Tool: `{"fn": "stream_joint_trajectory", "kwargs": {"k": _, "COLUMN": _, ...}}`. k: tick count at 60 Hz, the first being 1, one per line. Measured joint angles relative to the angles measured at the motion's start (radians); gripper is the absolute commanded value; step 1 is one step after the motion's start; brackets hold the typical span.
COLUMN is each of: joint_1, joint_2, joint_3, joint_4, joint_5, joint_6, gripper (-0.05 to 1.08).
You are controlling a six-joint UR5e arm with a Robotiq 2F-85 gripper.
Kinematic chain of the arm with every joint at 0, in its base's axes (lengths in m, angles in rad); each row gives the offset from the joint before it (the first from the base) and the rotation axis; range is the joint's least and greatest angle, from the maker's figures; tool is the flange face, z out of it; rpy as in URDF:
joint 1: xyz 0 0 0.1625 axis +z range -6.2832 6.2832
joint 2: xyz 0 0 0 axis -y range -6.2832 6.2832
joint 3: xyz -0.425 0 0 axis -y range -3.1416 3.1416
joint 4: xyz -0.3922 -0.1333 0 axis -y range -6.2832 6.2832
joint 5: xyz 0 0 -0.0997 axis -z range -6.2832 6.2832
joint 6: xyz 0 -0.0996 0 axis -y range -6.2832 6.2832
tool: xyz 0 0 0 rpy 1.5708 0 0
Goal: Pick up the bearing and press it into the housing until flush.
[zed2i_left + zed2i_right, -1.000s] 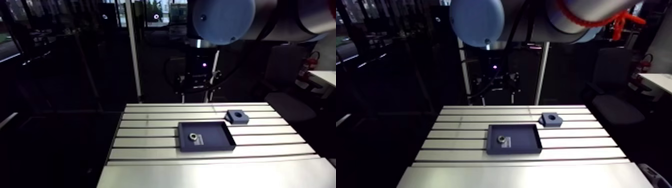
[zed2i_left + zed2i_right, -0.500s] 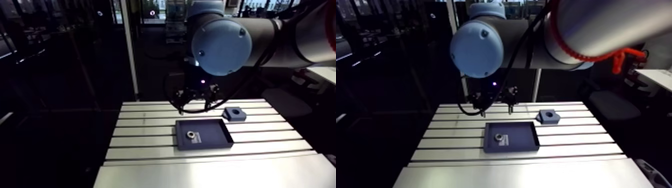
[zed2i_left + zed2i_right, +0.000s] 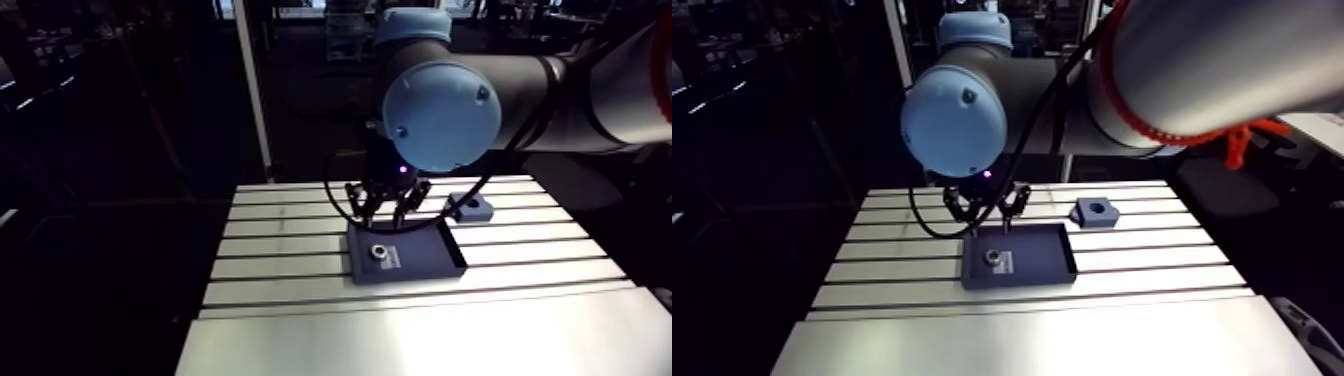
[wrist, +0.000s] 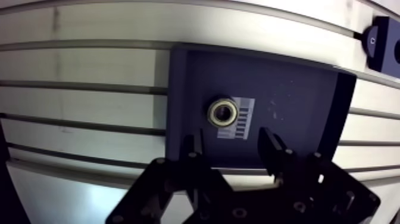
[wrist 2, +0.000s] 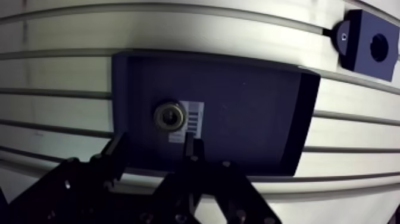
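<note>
One bearing (image 4: pixel 222 112) lay flat on the floor of a dark tray (image 4: pixel 286 95), bore facing up, axis vertical. It was round, so it had no long axis along the bench (image 4: pixel 89 71). It sat toward one end of the tray, touching or just beside a white barcode label (image 4: pixel 237 119).

Counts: one bearing, one tray, one housing (image 5: pixel 357 42), one gripper (image 4: pixel 229 143) with two fingers.

The housing lay on the bench off a far corner of the tray, apart from it, with its round hole facing up.

The gripper's fingers were spread and held nothing. The bearing was just ahead of the gap between the fingertips, not touching either one. In the arm view the gripper hung over the tray's far side, above the bearing.
</note>
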Motion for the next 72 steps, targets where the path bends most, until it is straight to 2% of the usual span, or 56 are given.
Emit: {"fn": "stream_joint_trajectory", "kwargs": {"k": 72, "joint_1": -0.002, "joint_2": 0.064, "joint_3": 0.022, "joint_4": -0.064, "joint_5": -0.009, "joint_6": -0.003, "gripper": 0.42}}
